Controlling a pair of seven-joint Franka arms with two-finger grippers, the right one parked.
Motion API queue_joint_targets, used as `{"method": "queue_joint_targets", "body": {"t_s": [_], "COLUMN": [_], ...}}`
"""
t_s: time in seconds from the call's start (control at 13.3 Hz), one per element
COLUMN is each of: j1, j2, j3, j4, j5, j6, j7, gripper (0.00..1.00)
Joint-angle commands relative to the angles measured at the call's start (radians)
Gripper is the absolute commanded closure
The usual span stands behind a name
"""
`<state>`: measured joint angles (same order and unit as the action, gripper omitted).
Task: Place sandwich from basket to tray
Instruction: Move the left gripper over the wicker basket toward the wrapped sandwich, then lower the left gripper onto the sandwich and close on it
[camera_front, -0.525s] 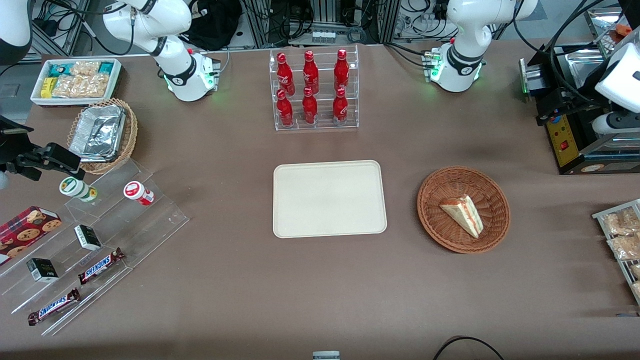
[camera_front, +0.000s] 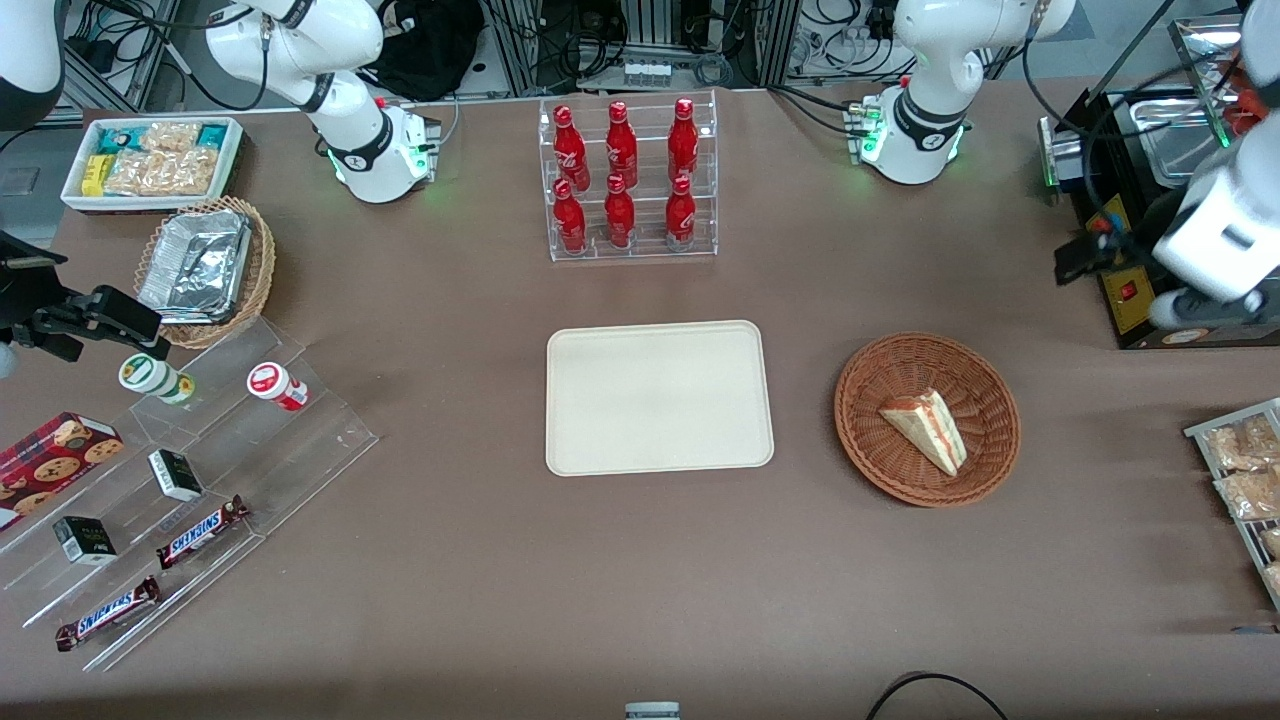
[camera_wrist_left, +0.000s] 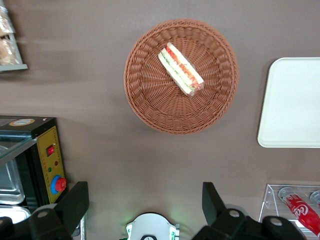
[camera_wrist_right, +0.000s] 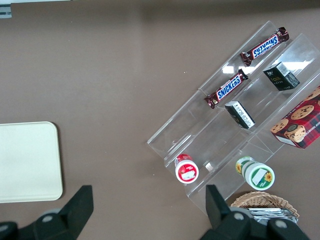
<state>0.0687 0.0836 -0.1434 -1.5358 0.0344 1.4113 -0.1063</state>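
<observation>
Sandwich (camera_front: 925, 428) lies in basket (camera_front: 866, 432), tray (camera_front: 659, 397) bare, gripper (camera_wrist_left: 145, 205) jaws spread wide above table.

The sandwich (camera_front: 925, 429) is a small triangle of white bread with orange-red and green layers along its edge (it lies flat). It sits in the basket (camera_front: 880, 462), a round, shallow, reddish-brown woven one. The tray (camera_front: 659, 397) is flat, cream and bare, with round corners. It rests beside the basket, not touching it.
</observation>
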Motion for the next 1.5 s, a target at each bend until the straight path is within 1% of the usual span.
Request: {"method": "queue_joint_targets", "body": {"t_s": [0.0,0.15,0.38,0.53,0.6,0.67,0.82,0.97,1.05,1.27,1.43], "j1": [-0.001,0.0,0.0,-0.001,-0.001,0.0,0.0,0.0,0.0,0.003,0.011], "j2": [0.071,0.085,0.082,0.076,0.077,0.085,0.081,0.081,0.079,0.079,0.085], "j3": [-0.021,-0.038,-0.05,-0.054,-0.068,-0.076,-0.079,-0.079,-0.088,-0.096,-0.099], "j4": [-0.02,-0.078,-0.223,-0.309,-0.332,-0.355,-0.424,-0.483,-0.521,-0.612,-0.67], "j5": [0.054,0.065,0.062,0.064,0.064,0.065,0.065,0.067,0.065,0.067,0.065], "j6": [0.061,0.148,0.341,0.461,0.515,0.549,0.627,0.701,0.751,0.854,0.967], "j7": [-0.007,-0.077,-0.237,-0.44,-0.58,-0.683,-0.756,-0.883,-0.915,-0.951,-0.957], "gripper": [0.0,0.0,0.0,0.0,0.0,0.0,0.0,0.0,0.0,0.0,0.0]}}
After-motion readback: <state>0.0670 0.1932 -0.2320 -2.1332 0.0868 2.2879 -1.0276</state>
